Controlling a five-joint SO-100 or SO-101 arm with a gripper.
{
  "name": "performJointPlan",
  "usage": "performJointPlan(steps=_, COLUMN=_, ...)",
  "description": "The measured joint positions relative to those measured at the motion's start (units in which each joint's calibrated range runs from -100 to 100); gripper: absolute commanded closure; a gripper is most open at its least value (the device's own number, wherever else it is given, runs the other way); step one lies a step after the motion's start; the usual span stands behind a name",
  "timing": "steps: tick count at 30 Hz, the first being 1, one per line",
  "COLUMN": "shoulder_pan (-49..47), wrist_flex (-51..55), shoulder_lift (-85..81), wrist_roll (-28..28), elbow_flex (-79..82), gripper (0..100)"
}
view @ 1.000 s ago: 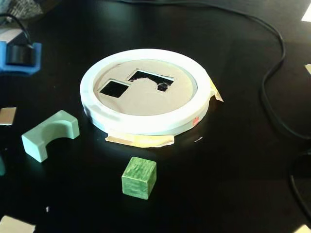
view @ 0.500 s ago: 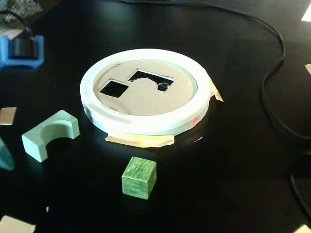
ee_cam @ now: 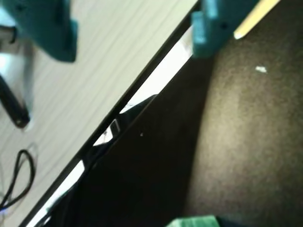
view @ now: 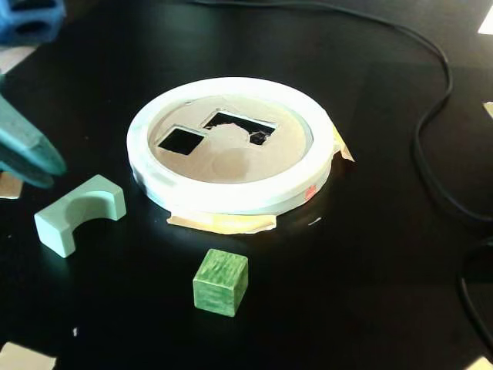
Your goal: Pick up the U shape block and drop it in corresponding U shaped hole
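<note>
While end effector [ee_cam: 132, 35] spread and empty, U block [view: 79, 213] flat, long axis left-front to right-back, notch toward front-right.

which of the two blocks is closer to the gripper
The pale mint U-shaped block, left of the white ring; the teal gripper sits just above it. The dark green cube lies farther right.

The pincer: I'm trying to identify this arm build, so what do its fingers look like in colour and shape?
The pincer has teal plastic fingers, matte and blocky with flat faces and squared edges. In the fixed view one finger tapers to a rounded tip. Small dark holes show on the right finger in the wrist view. No markings are legible.
</note>
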Motion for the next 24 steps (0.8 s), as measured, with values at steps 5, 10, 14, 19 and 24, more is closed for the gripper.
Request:
performJointPlan(steps=5, shoulder_pan=-1.1, wrist_flex=1.7, shoulder_lift=16.6, wrist_roll=-0.7, elbow_flex=-10.9, gripper=58)
performJointPlan(steps=10, shoulder_pan=-3.7, wrist_flex=12.9, shoulder_lift=31.4, wrist_roll=-2.5, elbow_flex=-24.2, gripper=58)
performJointPlan(steps=14, shoulder_pan=-4.9, wrist_flex=22.0, shoulder_lift=36.8, wrist_roll=-6.6, elbow_flex=-30.4, gripper=58)
performJointPlan(steps=19, shoulder_pan=-11.5, wrist_flex=24.7, shoulder_lift=38.6, wrist_roll=-9.7, elbow_flex=-31.3, gripper=44)
performJointPlan(steps=24, shoulder_pan=-23.2, wrist_flex=24.7, shoulder_lift=38.8, wrist_roll=-14.1, elbow_flex=-31.3, gripper=27)
